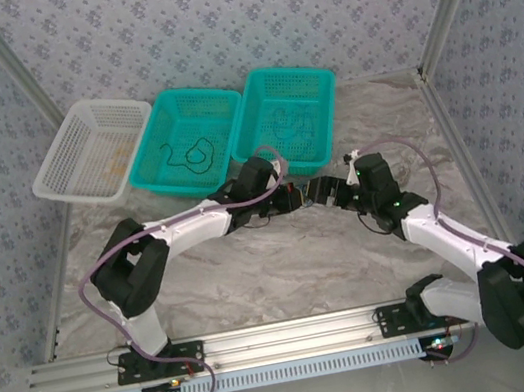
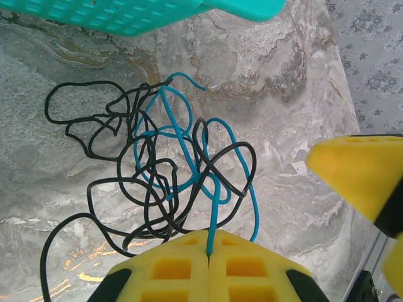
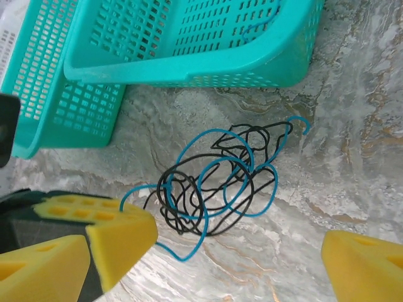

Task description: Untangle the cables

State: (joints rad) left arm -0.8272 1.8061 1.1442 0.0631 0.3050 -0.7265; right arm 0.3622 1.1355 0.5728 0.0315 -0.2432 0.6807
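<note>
At lower centre, my left gripper (image 2: 210, 251) clamps the blue cable (image 2: 214, 217) | right gripper (image 3: 242, 251) spread apart | step: likely freeing blue | next: probably pin the black cable (image 2: 148, 189), draw blue out.

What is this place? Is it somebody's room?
Probably a robot test booth, not a home. A left arm and right arm are bolted to a metal rail, patterned walls box in the table, and tangled cables lie beside baskets.

White-black arms (image 1: 192, 231), mauve cords (image 1: 81, 287), yellow pincer pads (image 2: 173, 267)
</note>
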